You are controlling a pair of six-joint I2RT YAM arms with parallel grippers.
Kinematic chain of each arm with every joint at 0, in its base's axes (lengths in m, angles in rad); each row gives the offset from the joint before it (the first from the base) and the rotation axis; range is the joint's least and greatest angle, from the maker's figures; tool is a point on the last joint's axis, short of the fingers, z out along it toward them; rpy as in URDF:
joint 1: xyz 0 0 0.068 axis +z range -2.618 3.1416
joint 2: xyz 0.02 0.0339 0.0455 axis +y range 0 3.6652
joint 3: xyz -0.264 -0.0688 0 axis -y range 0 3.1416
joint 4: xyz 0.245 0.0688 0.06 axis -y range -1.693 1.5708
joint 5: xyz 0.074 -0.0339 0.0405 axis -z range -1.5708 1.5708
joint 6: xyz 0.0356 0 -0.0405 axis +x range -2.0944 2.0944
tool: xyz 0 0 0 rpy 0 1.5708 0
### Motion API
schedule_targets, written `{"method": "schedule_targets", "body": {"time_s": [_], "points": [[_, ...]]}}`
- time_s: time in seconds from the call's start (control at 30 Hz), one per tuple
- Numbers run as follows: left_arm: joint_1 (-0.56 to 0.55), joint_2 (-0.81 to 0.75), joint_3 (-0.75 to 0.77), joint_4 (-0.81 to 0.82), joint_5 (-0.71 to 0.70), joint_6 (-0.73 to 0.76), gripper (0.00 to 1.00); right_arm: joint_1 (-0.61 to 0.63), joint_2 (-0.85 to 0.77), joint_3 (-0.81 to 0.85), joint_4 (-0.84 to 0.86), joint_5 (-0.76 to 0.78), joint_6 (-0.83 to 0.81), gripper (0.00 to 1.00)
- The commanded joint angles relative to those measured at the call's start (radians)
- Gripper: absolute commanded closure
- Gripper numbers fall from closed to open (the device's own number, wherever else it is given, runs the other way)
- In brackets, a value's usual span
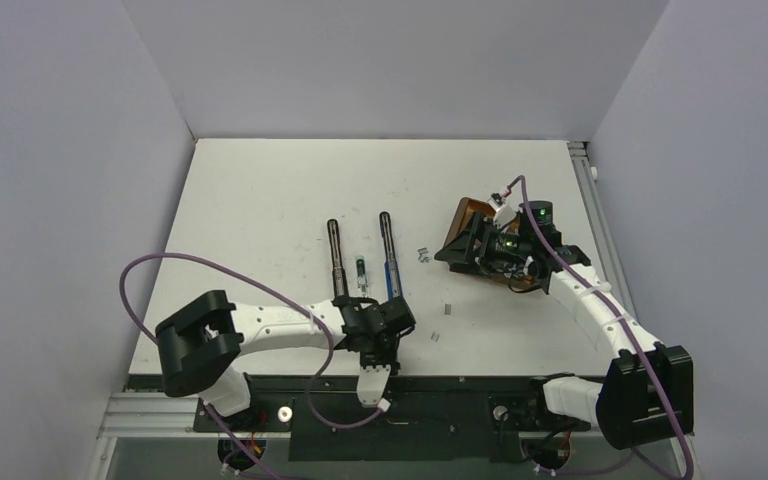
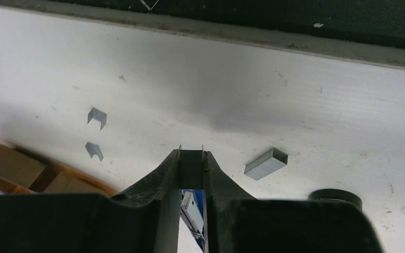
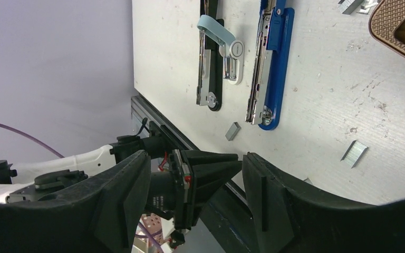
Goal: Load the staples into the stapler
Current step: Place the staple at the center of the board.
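Two staplers lie opened flat side by side: a black stapler [image 1: 335, 255] [image 3: 209, 63] and a blue stapler [image 1: 388, 256] [image 3: 272, 63]. My left gripper [image 1: 390, 320] [image 2: 192, 167] hovers just above the table near the blue stapler's near end, shut on a short strip of staples with its prongs pointing up. More staples lie loose: one strip [image 2: 265, 163] right of the fingers, others on the table [image 1: 448, 308] [image 3: 354, 153] [image 3: 232, 131]. My right gripper [image 1: 467, 252] [image 3: 195, 195] is open and empty, raised over the brown tray.
The brown two-compartment tray [image 1: 466, 222] [image 3: 395, 23] sits at the right. A small light-blue tool [image 1: 360, 270] lies between the staplers. Small staple bits [image 2: 97, 117] lie left of my left fingers. The table's near edge runs close behind the left gripper.
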Motion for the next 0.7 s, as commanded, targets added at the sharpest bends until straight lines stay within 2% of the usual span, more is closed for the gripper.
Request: {"method": "schedule_targets", "body": {"time_s": [0.0,0.33,0.5,0.67], "points": [[-0.046,0.07,0.08,-0.119,-0.077,0.0,0.99,-0.012,-0.042,0.026,0.027,-0.004,-0.001,0.37],[-0.114,0.227,0.209,-0.242,-0.208,-0.078,0.98,-0.025,-0.066,0.005,0.045,-0.028,0.011,0.37],[-0.136,0.279,0.261,-0.287,-0.245,-0.14,0.87,-0.036,-0.08,-0.011,0.051,-0.045,0.013,0.37],[-0.138,0.243,0.223,-0.251,-0.23,-0.125,0.76,-0.045,-0.083,-0.022,0.059,-0.058,0.017,0.36]]}}
